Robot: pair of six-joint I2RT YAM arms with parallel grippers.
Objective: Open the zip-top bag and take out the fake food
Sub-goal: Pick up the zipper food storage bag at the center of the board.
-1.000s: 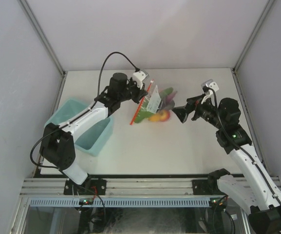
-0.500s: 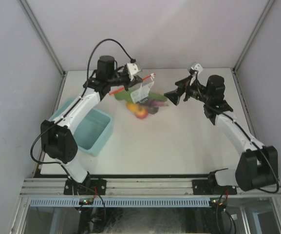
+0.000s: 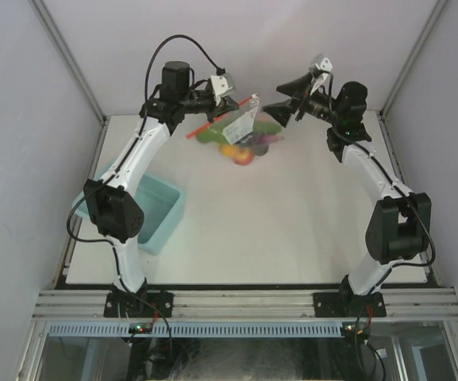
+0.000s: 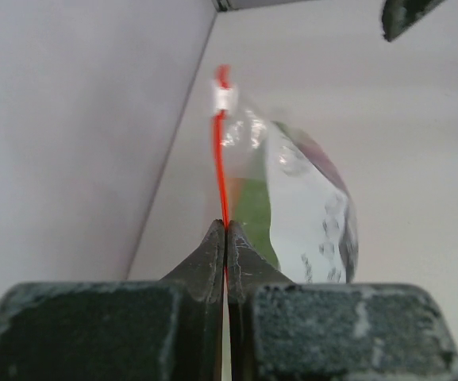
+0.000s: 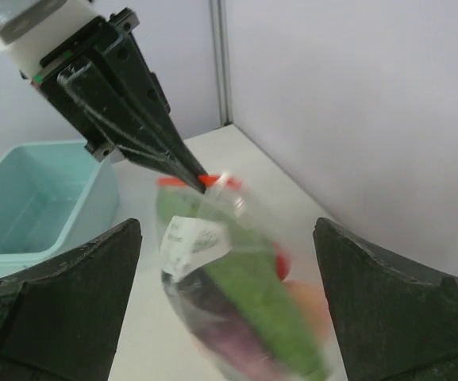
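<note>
The counter (image 3: 292, 238) is a flat white surface, closed in by pale walls (image 3: 22, 119) on its left, far and right sides, with a metal rail (image 3: 244, 305) running along its near edge. A light blue rectangular bin (image 3: 165, 226) sits directly on it by the left edge, open side up, partly hidden behind an arm.

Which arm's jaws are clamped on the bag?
The left gripper: jaws shut on the red zip strip of the zip-top bag. The right gripper has jaws wide open, gripping nothing.
</note>
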